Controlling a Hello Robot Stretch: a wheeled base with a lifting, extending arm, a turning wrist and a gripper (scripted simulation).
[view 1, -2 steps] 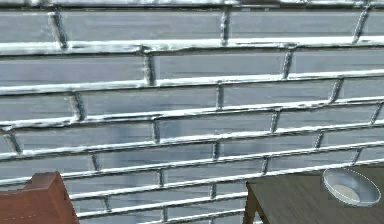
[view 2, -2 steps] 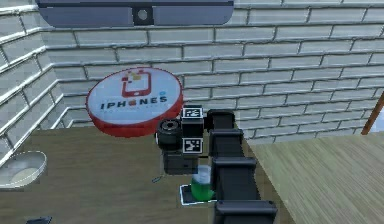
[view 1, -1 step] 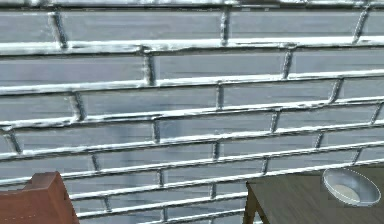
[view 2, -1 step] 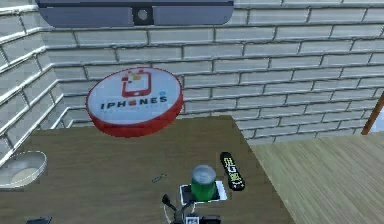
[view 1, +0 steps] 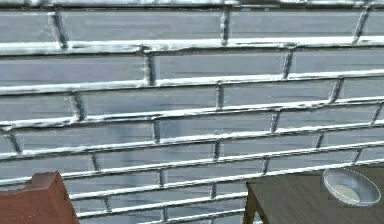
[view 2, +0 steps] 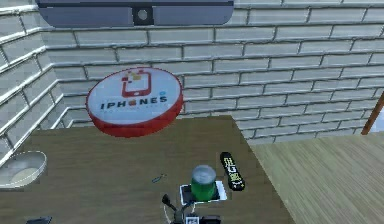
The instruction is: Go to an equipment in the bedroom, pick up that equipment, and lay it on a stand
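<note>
Fwd view: brick wall [view 1: 190, 90] stands behind the counter [view 1: 290, 195]; bowl [view 1: 350, 185] sits on counter's right end.

Arm side view: tool [view 2: 172, 208] is at counter's near edge; you cannot tell whether it holds anything. Black remote-shaped device [view 2: 232, 172] lies on counter near that edge, beside a green cylinder [view 2: 203, 184].

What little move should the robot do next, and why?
Probably nudge the gripper toward the grey-topped green thing, which sits on the table right by it, beside a black remote. I cannot tell whether the gripper holds anything, so a small move seems best.
</note>
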